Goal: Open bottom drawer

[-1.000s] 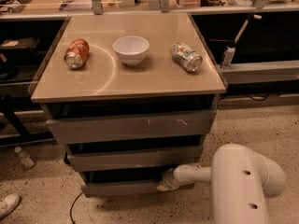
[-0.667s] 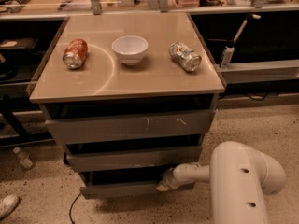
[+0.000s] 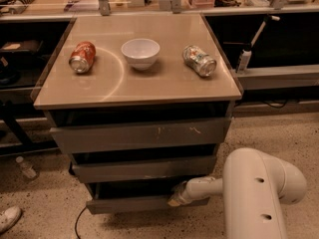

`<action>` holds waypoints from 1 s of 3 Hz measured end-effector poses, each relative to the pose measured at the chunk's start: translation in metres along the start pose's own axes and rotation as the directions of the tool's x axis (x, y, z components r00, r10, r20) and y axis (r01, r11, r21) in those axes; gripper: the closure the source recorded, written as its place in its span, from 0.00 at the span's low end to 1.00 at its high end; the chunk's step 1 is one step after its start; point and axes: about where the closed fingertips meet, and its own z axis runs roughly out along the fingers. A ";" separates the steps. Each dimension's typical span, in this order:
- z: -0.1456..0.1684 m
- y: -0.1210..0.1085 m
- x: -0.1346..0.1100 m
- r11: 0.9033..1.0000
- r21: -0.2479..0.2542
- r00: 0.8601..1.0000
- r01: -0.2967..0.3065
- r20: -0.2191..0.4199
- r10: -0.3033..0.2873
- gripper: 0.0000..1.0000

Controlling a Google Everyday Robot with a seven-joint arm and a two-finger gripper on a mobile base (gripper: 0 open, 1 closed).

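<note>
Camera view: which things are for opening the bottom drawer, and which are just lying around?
For the job: narrow plain grey bottom drawer; robot's pale gripper, at that drawer's front, right side.
Lying about: orange soda can, white round bowl, crushed silver can.

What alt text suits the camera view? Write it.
A white robot arm reaches from the lower right, its gripper at the front of the bottom drawer of a grey three-drawer cabinet. On top sit an orange can, a white bowl and a silver can.

The bottom drawer (image 3: 130, 203) has slid out slightly (hand (image 3: 175, 200) at its right).
</note>
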 end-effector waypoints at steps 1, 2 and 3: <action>0.000 0.000 0.000 1.000 0.000 1.000 0.000 0.000 0.000 1.00; -0.004 0.011 0.012 1.000 -0.016 1.000 -0.008 -0.030 0.008 1.00; -0.013 0.028 0.032 0.999 -0.038 0.997 -0.023 -0.080 0.020 1.00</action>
